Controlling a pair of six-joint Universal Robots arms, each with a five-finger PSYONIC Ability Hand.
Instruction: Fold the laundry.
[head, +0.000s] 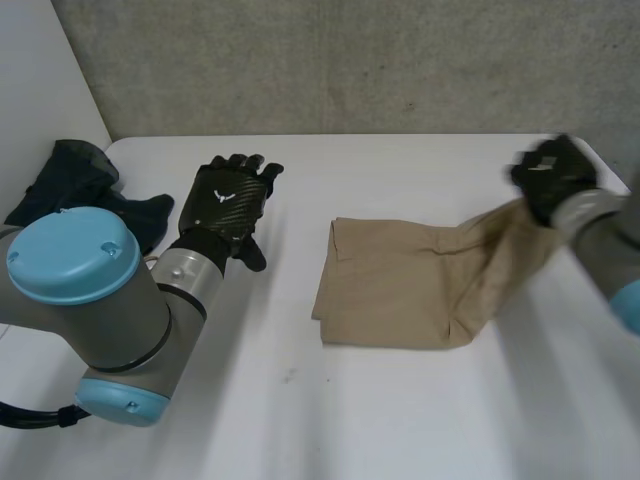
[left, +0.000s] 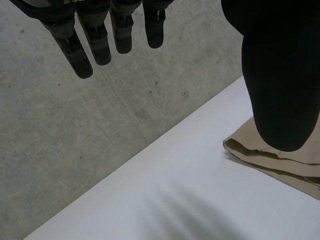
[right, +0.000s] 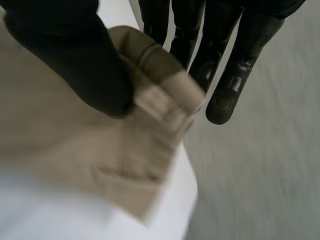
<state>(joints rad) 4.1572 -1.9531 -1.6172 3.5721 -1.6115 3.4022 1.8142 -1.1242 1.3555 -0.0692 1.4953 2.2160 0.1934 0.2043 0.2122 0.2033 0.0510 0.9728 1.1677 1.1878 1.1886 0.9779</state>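
We see a tan cloth of matt woven fabric, soft and creased. The right hand at two o'clock has smooth, faintly glossy black fingers. The left hand at ten o'clock has a shiny carbon-weave back. The table is smooth, matt white. The wall at twelve o'clock is rough, pitted grey concrete. A dark cloth at nine o'clock looks soft and matt.

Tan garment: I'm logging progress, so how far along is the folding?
Partly done: the tan garment lies layered on the table. In hand: the right hand pinches one end, lifted clear. The left hand hovers open. Left: laying that end down, then the dark clothes bunched by the far corner.
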